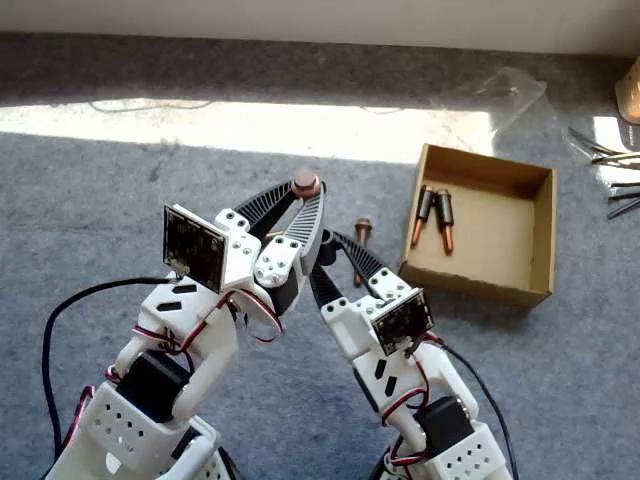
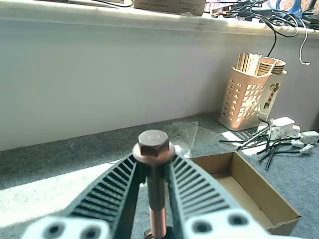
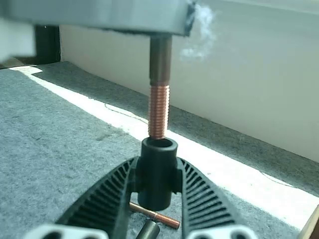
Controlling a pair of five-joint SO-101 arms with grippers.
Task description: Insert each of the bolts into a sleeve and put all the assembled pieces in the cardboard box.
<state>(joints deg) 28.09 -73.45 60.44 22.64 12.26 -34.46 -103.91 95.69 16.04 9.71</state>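
The left gripper (image 2: 153, 167) is clamped on a bolt (image 2: 153, 144), held upright with its head up; the bolt's threaded tip is at the mouth of the sleeve (image 3: 158, 152), which the right gripper (image 3: 158, 169) grips upright beneath it; a loose bolt (image 1: 362, 245) lies on the carpet (image 1: 100, 200) just beside the box (image 1: 543, 235); two assembled pieces (image 1: 445, 218) lie side by side inside the box.

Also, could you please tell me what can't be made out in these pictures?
High view: the left end effector covers the bolt's shank where it meets the sleeve.
Right wrist view: a dark piece is cut off by the bottom edge, so its kind is unclear.
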